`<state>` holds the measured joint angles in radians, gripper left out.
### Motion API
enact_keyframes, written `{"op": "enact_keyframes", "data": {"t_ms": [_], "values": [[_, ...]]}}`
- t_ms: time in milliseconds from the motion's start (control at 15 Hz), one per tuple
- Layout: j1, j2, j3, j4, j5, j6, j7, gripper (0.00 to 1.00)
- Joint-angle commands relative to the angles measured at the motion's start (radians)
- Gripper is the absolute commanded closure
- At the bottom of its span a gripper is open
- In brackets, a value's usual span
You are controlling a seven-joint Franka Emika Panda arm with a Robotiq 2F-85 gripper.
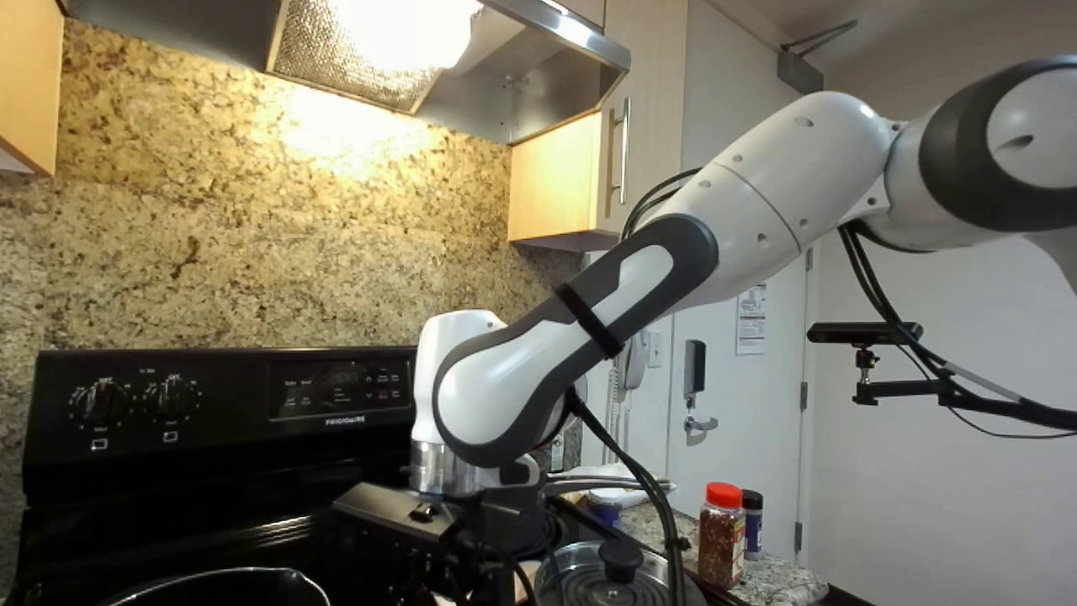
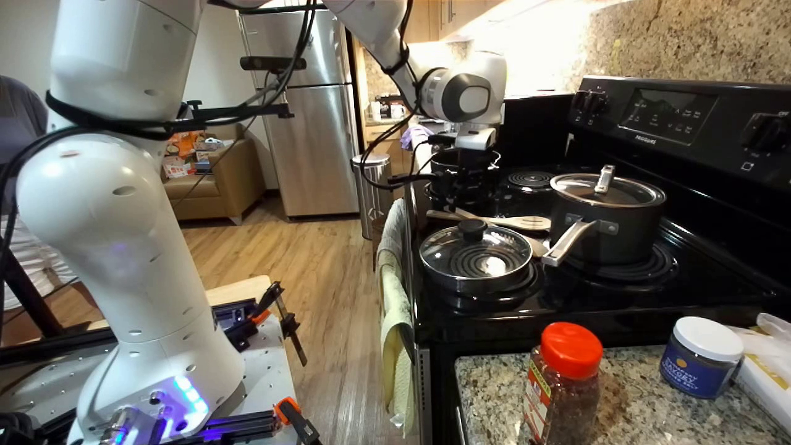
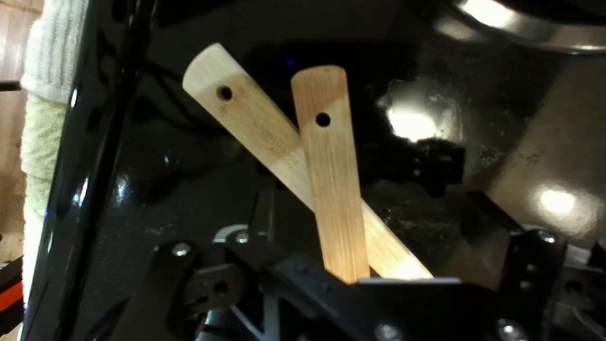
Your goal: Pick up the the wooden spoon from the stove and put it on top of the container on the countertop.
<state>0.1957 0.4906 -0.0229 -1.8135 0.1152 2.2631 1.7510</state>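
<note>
Wooden spoon (image 2: 536, 247) is seen on the stove (image 2: 729, 284), right of centre in an exterior view, crossed with a slotted spatula (image 2: 525, 222). The arm (image 1: 648, 269) is angled down from the right edge toward the lower centre of an exterior view, its wrist pointed downward. In the wrist view, the crossed handles (image 3: 336, 189) are framed between the widely spread jaws of the gripper (image 3: 369, 199).

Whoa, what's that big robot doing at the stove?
The robot arm stretches over the black stove. Its gripper hangs open over two crossed wooden handles, holding nothing yet. It's probably going for the wooden spoon there. A covered pan and a covered pot sit nearby, also on the stove.
</note>
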Motion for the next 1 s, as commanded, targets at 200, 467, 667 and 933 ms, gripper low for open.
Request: {"op": "enact_keyframes", "data": {"t_ms": [200,467,667,933], "values": [[-0.021,0.004,0.019,-0.018,0.044,0.035,-0.005,0.21],[-0.018,0.005,0.017,-0.020,0.043,0.034,-0.001,0.47],[-0.018,0.006,0.017,-0.017,0.042,0.031,-0.002,0.66],[-0.019,0.003,0.018,-0.016,0.042,0.030,-0.004,0.90]]}}
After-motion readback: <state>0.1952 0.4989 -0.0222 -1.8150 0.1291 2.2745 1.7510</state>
